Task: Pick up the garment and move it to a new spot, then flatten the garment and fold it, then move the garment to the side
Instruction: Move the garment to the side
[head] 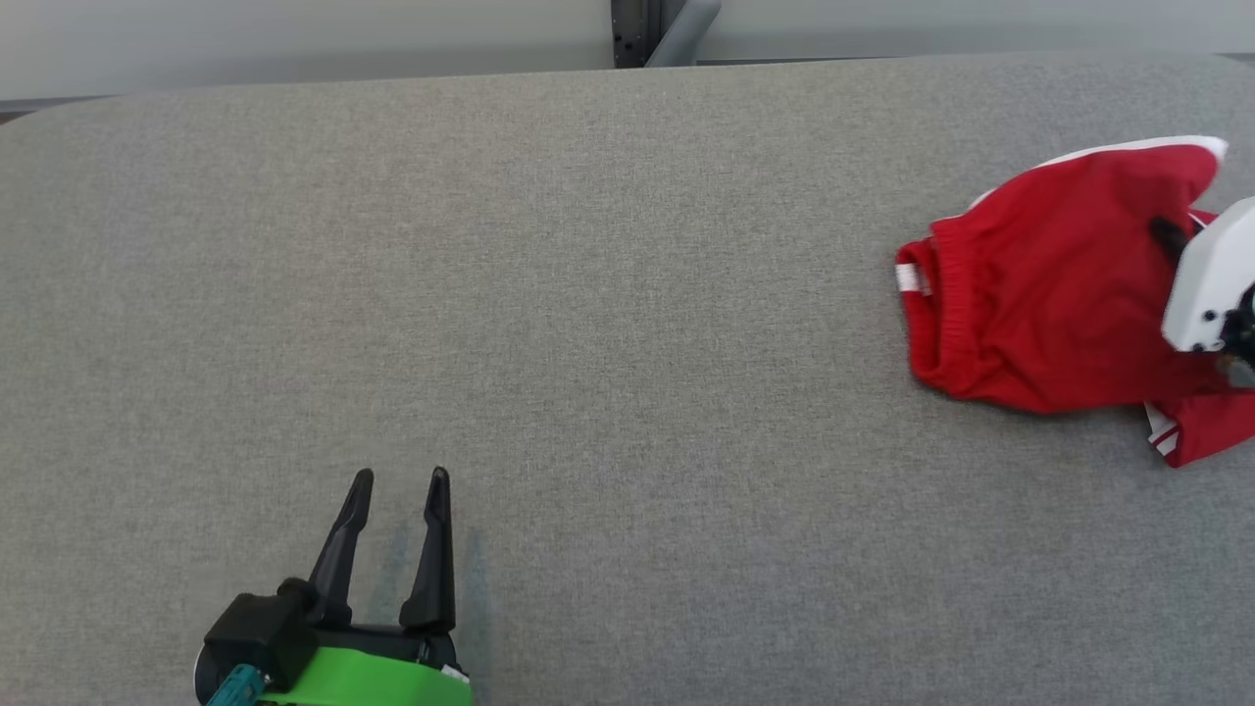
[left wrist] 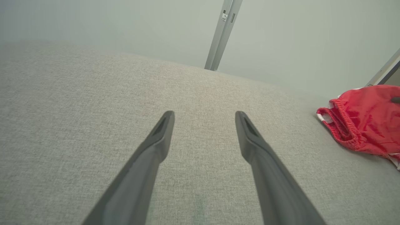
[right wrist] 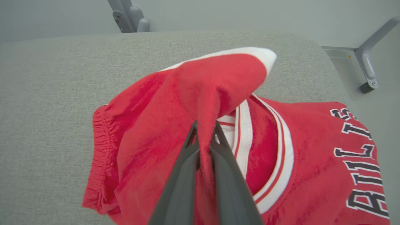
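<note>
The garment (head: 1054, 284) is a red sports piece with white trim and dark lettering, crumpled at the right edge of the grey table (head: 588, 294). My right gripper (right wrist: 204, 126) is shut on a raised fold of the garment (right wrist: 215, 84), and red cloth is pinched between its dark fingers. In the head view its white wrist housing (head: 1211, 284) covers part of the cloth. My left gripper (head: 397, 485) rests open low at the left over bare table, far from the garment (left wrist: 365, 122), which lies to its right. Between its spread fingers (left wrist: 162, 131) there is nothing.
A grey metal post (head: 667, 29) stands behind the table's far edge. A metal bracket leg (right wrist: 367, 59) stands on the floor off the table's right end. The rounded right corner of the table lies close to the garment.
</note>
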